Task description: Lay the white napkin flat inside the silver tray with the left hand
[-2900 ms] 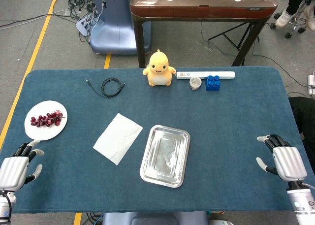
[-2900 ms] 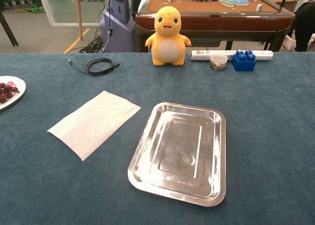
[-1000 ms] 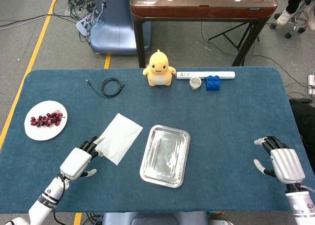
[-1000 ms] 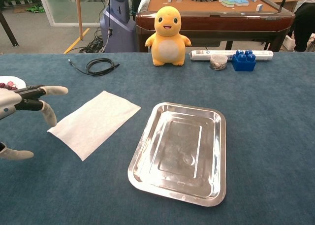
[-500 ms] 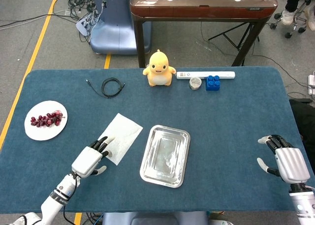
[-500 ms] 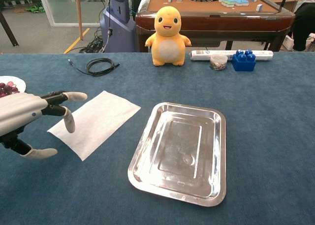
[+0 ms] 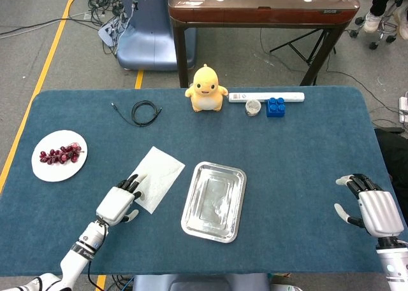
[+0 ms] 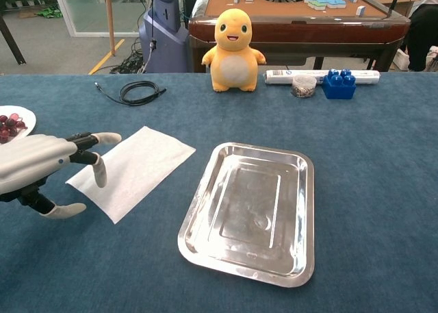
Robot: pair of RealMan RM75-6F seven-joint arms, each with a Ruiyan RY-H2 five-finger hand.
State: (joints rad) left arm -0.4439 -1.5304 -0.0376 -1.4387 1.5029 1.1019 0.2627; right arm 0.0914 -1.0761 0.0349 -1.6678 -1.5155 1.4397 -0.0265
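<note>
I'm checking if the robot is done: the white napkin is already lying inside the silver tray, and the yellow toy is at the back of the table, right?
Not quite. The white napkin is not in the silver tray; it lies flat on the blue table to the tray's left, with the left hand at its near corner. The head view shows this. The yellow toy is at the back.

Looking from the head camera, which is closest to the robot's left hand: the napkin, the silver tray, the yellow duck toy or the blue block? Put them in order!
From the left hand:
1. White napkin, right at its fingertips.
2. Silver tray, to its right.
3. Yellow duck toy, at the table's far edge.
4. Blue block, far edge, further right.
</note>
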